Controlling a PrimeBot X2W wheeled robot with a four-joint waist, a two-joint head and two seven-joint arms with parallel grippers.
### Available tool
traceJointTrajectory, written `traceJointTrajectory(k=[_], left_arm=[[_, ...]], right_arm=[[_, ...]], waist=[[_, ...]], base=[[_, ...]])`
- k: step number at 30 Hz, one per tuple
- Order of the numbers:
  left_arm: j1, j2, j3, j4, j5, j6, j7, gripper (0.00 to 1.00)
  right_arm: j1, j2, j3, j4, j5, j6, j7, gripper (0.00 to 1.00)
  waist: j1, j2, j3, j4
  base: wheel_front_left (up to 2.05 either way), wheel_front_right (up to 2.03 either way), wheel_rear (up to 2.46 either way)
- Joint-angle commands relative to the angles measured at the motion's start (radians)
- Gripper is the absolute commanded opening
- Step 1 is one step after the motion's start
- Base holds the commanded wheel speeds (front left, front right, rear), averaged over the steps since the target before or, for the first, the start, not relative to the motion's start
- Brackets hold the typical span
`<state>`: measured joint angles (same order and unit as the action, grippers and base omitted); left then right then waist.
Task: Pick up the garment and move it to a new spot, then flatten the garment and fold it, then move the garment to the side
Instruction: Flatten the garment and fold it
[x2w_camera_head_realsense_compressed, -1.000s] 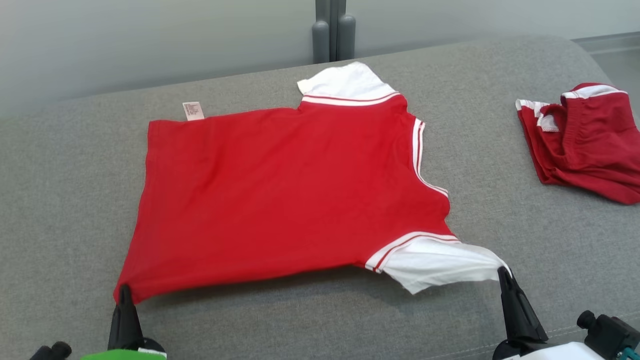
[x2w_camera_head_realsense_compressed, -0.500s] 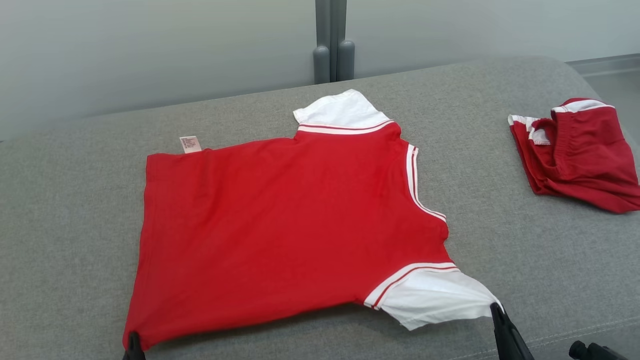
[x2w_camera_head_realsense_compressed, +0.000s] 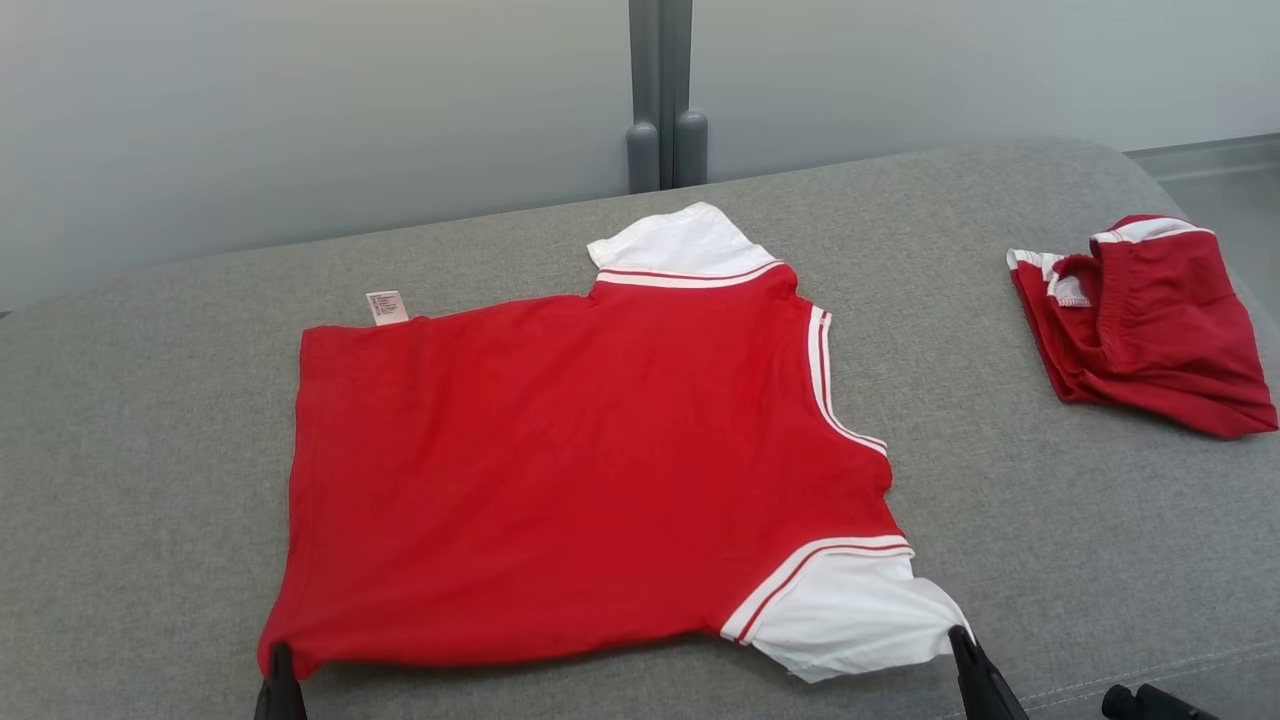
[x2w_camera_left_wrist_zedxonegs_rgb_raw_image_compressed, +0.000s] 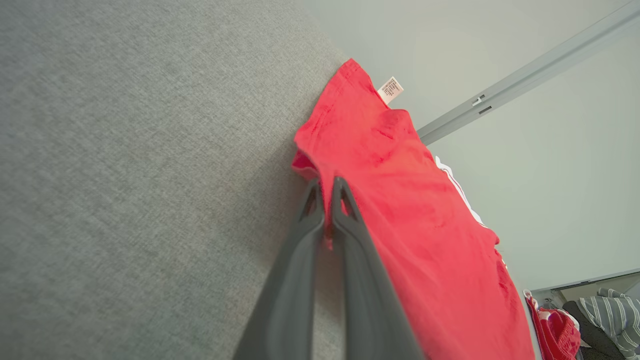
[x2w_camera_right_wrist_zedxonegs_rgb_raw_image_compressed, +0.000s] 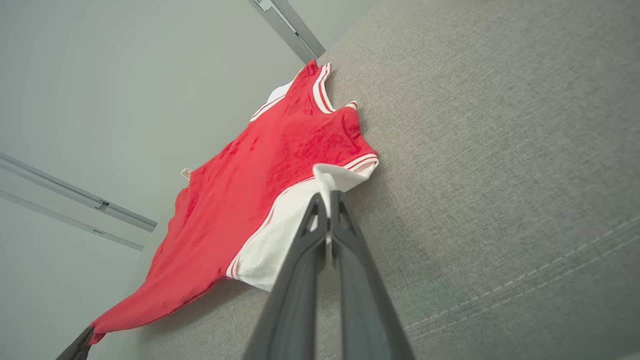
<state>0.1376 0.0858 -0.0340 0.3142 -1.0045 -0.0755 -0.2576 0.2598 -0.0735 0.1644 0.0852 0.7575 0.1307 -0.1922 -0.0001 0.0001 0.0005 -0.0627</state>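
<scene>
- T-shirt (x2w_camera_head_realsense_compressed: 560, 470), red with white sleeves, lies spread nearly flat in the middle of the grey cushion (x2w_camera_head_realsense_compressed: 150, 450), hem toward the cushion's left end and neckline toward its right.
- Left gripper (x2w_camera_head_realsense_compressed: 281, 660), at the cushion's near edge, has its fingers pressed together on the near hem corner; the left wrist view shows red cloth pinched between the tips.
- Right gripper (x2w_camera_head_realsense_compressed: 962, 640), also at the cushion's near edge, is clamped on the tip of the near white sleeve (x2w_camera_head_realsense_compressed: 850, 620), pulling it to a point.
- The far sleeve (x2w_camera_head_realsense_compressed: 680, 240) lies flat toward the cushion's back edge.
- A small care label (x2w_camera_head_realsense_compressed: 387, 307) sticks out at the far hem corner.
- Red shorts (x2w_camera_head_realsense_compressed: 1150, 320) with white trim sit bunched at the cushion's right end, well apart from the T-shirt.
- A grey post (x2w_camera_head_realsense_compressed: 660, 90) rises behind the cushion's back edge.
</scene>
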Motion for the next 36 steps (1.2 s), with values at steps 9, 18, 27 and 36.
traceJointTrajectory(k=[9, 18, 27, 36], left_arm=[[-0.042, -0.005, -0.029, -0.02, -0.036, -0.024, 0.027, 0.0], [-0.17, -0.014, -0.032, -0.011, -0.078, -0.006, 0.064, 0.0], [-0.401, -0.017, -0.017, 0.19, -0.07, -0.011, 0.036, 0.0], [-0.555, -0.008, -0.005, 0.391, -0.029, -0.027, 0.004, 0.0]], right_arm=[[-0.049, 0.01, 0.003, -0.02, 0.123, 0.0, 0.035, 0.0], [-0.176, 0.017, -0.052, 0.012, 0.214, 0.0, 0.075, 0.0], [-0.452, 0.022, -0.053, 0.262, 0.228, 0.0, 0.076, 0.0], [-0.722, 0.021, 0.059, 0.531, 0.255, 0.0, 0.041, 0.0]], waist=[[0.0001, -0.0001, 0.0, 0.003], [0.0001, -0.0001, 0.021, -0.001], [0.0001, -0.0001, 0.075, -0.018], [0.0001, -0.0001, 0.135, -0.027]], base=[[0.0, 0.0, 0.0], [0.0, 0.0, 0.0], [0.0, 0.0, 0.0], [0.0, 0.0, 0.0]])
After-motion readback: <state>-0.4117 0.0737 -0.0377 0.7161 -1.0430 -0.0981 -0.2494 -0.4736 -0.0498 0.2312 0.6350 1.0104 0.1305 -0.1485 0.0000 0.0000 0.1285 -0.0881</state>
